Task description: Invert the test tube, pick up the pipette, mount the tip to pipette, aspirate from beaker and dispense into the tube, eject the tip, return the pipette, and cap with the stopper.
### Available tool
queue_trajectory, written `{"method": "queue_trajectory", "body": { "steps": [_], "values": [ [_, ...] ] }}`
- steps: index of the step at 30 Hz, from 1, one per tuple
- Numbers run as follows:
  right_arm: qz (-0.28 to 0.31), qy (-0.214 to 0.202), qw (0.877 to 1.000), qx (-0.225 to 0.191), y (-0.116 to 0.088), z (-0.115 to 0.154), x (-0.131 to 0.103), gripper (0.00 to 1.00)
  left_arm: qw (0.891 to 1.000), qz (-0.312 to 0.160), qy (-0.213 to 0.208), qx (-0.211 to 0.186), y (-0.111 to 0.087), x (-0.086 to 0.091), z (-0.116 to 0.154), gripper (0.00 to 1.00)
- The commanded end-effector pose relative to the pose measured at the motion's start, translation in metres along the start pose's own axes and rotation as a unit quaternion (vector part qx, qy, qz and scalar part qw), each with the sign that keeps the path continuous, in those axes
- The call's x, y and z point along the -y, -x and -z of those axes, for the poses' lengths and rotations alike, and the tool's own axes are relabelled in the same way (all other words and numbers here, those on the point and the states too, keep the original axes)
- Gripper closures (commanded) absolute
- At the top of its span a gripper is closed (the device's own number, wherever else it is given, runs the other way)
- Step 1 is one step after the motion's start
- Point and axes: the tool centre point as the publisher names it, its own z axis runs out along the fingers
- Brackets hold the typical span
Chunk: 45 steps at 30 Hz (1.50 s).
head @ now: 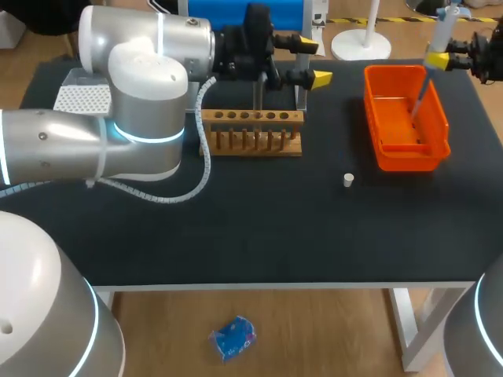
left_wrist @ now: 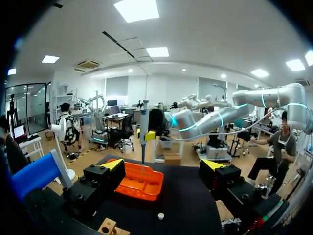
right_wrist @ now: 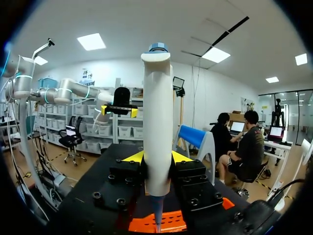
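Pipette is pinched between the two yellow-tipped fingers of the right gripper. The white barrel rises above the jaws with a slight lean. Its thin tip hangs below the jaws, down inside the orange tray. In the right wrist view the fingers press the barrel from both sides and the tip points at the tray floor under them. I cannot tell whether it touches.

My read is that the tip is about to be ejected. Notes for doing it cleanly:
- Hold the tip's end below the tray rim and clear of the walls, so it drops in and does not bounce out.
- Keep the pinch firm, because the ejecting push runs down the barrel and could slide it through the pads.
- Keep the barrel near upright so the tip falls straight.
- Nothing here shows what will press the ejector.

Left gripper has its fingers spread wide with nothing between them. It hovers high above the wooden rack, well apart from the pipette. In the left wrist view the tray and pipette stand ahead of those open jaws.

Small white stopper lies on the table between rack and tray, untouched, ahead of and below the left jaws. The capping step looks a long way off.
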Motion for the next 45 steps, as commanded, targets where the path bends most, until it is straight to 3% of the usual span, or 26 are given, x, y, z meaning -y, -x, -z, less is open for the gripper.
{"method": "queue_trajectory", "body": {
  "steps": [1,15,19,25,37,40,45],
  "values": [
    [0.001,0.001,1.0,-0.025,0.003,-0.002,0.001,1.0,1.0,0.0,0.001,0.001,0.0,0.001,0.002,0.0],
    [0.001,0.001,1.0,-0.025,0.003,-0.002,0.001,1.0,1.0,0.0,-0.003,0.015,0.005,0.012,0.002,0.0],
    [0.001,0.001,1.0,-0.025,0.003,-0.002,0.001,1.0,1.0,-0.01,-0.002,0.007,0.007,0.026,-0.013,0.0],
    [0.001,0.001,1.0,-0.025,0.003,-0.002,0.001,1.0,0.999,-0.032,0.011,0.027,0.014,0.052,-0.04,0.0],
    [0.001,0.001,1.0,-0.025,0.003,-0.002,0.001,1.0,0.999,-0.031,0.039,0.02,0.032,0.088,-0.103,0.0],
    [0.001,0.001,1.0,-0.025,0.003,-0.002,0.001,1.0,0.997,-0.029,0.073,0.023,0.031,0.089,-0.117,0.0],
    [0.001,0.001,1.0,-0.025,0.003,-0.002,0.001,1.0,0.997,-0.029,0.073,0.023,0.031,0.089,-0.117,0.0]
  ]
}}
